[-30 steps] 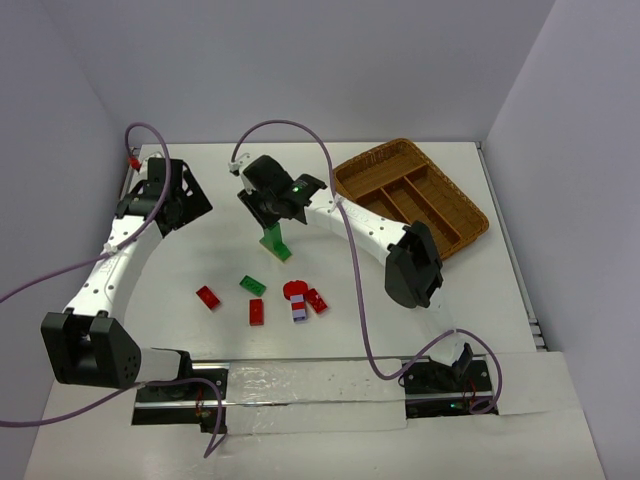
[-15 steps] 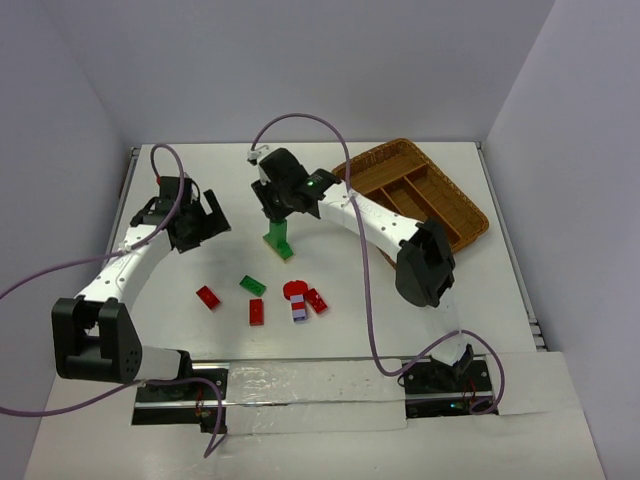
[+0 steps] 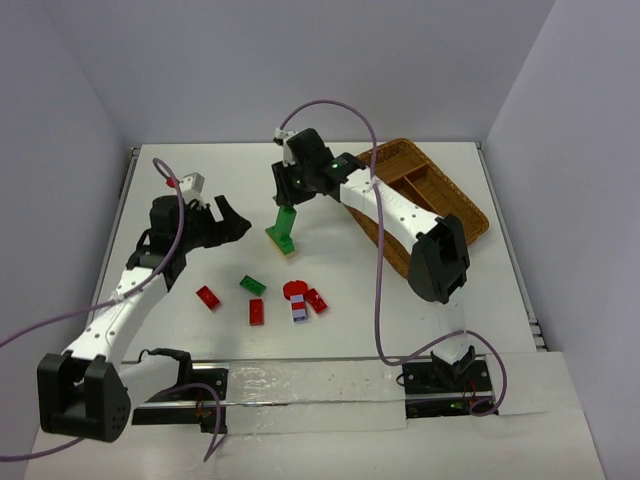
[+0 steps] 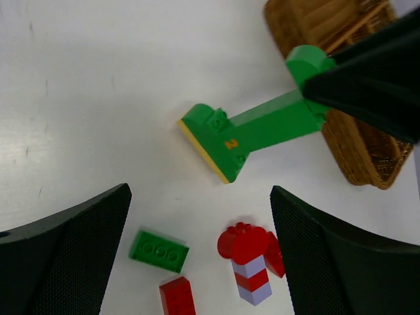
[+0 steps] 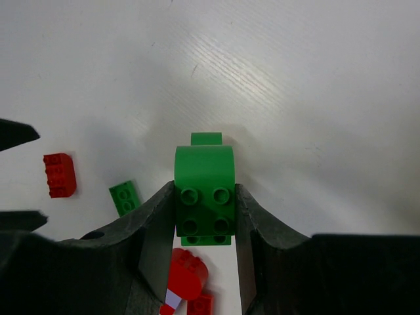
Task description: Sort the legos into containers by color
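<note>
My right gripper [image 3: 290, 192] is shut on the top of a tall green lego stack [image 3: 284, 226] with a thin yellow base. It holds the stack tilted, left of the wicker tray [image 3: 470, 215]. In the right wrist view the green brick [image 5: 205, 197] sits gripped between my fingers [image 5: 157, 230]. My left gripper [image 3: 236, 222] is open and empty, above the table left of the stack. In its view the stack [image 4: 262, 125] lies ahead. Below are a green flat brick [image 4: 159, 250], a red brick [image 4: 177, 296] and a red round piece on a lilac-white and red stack [image 4: 251, 272].
Loose legos lie in the table's middle: a red brick [image 3: 208, 297], a green one [image 3: 253, 285], a red one [image 3: 257, 312], the red-topped lilac stack [image 3: 297, 300] and a red one [image 3: 317, 300]. The tray's corner shows in the left wrist view [image 4: 357, 154].
My right gripper has swung right toward the tray, tilting the green stack while its lower end stays about where it was. My left arm has moved right and nearer, toward the loose legos.
</note>
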